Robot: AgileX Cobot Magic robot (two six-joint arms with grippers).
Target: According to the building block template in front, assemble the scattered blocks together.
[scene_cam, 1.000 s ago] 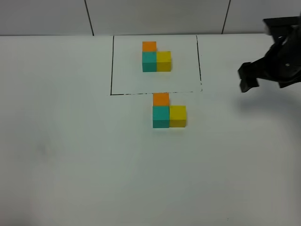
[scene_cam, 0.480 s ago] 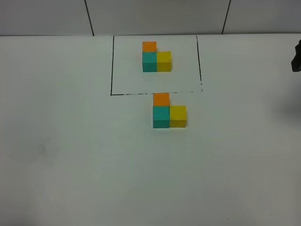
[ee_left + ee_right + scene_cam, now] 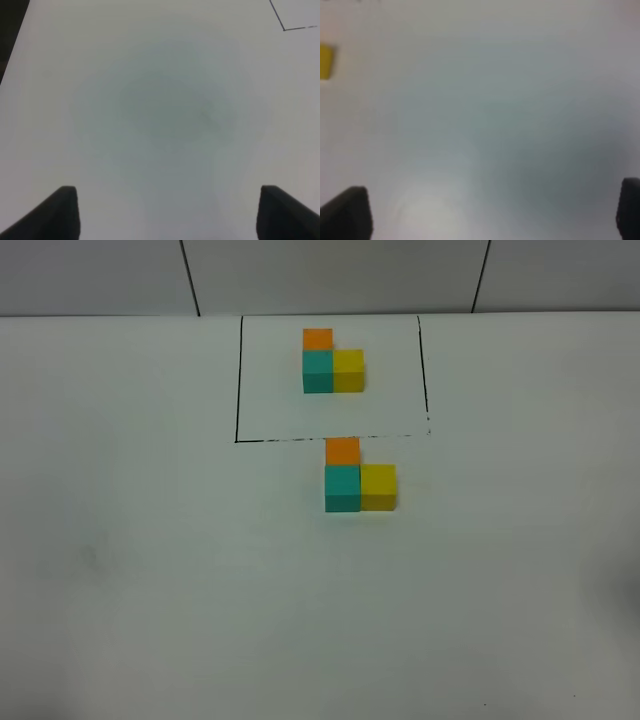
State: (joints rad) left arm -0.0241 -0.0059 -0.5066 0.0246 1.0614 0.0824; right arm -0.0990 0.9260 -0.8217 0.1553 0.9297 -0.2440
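The template [image 3: 332, 362] is an L of orange, teal and yellow cubes inside a thin black-line rectangle [image 3: 238, 380] at the back. Just in front of the frame, the unframed orange cube [image 3: 342, 451], teal cube [image 3: 342, 487] and yellow cube [image 3: 378, 486] sit joined in the same L shape. Neither arm shows in the exterior high view. My left gripper [image 3: 169, 212] is open and empty over bare table. My right gripper [image 3: 490, 212] is open and empty; the yellow cube [image 3: 325, 61] shows far off at that view's edge.
The white table [image 3: 150, 570] spreads wide around the blocks. A corner of the black frame line [image 3: 290, 26] shows in the left wrist view. A tiled wall [image 3: 330, 275] rises behind the table.
My right arm has pulled back to the right and left the exterior high view. The blocks have not moved.
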